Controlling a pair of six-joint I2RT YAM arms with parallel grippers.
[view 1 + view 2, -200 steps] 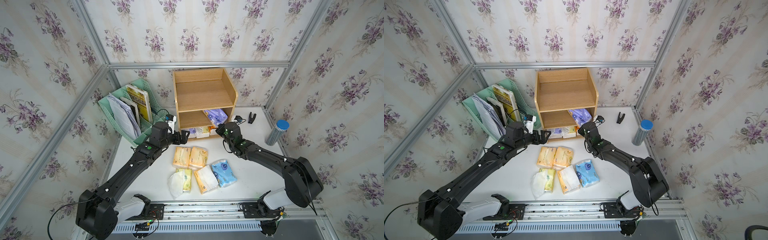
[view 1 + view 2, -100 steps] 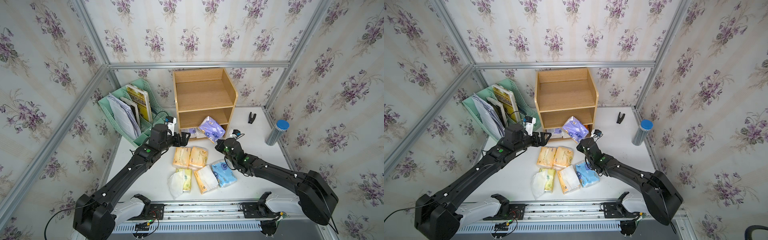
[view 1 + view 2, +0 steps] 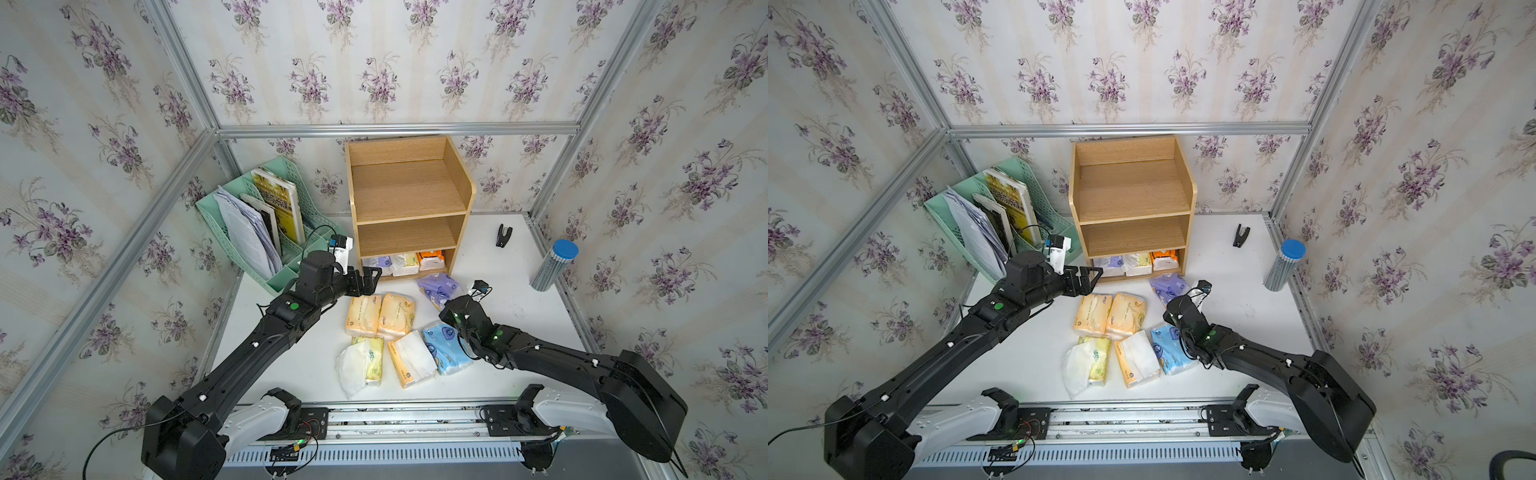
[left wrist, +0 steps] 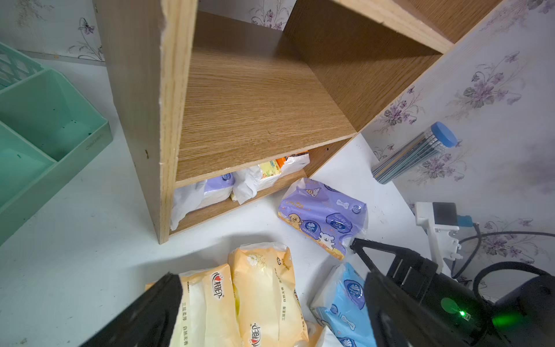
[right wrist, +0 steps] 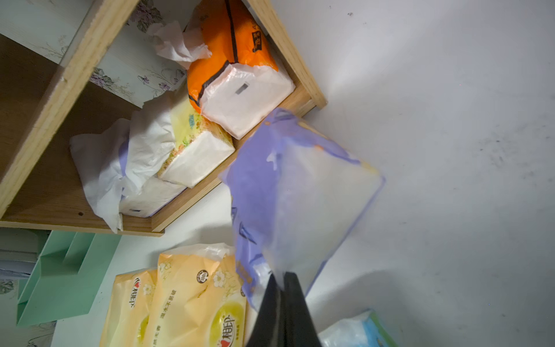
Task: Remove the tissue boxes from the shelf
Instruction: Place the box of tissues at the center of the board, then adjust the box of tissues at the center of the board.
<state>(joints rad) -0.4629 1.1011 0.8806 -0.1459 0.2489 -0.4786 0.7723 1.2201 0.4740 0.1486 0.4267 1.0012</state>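
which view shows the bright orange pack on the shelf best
Right wrist: the bright orange pack shows its top and end face. Both top views and the left wrist show only its front end.

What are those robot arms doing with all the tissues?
They're emptying the wooden shelf. The right claw is pinched shut on a purple tissue pack, just in front of the shelf. The left claw is open, near the bottom tier, where three packs are still waiting. Five packs already lie on the table.
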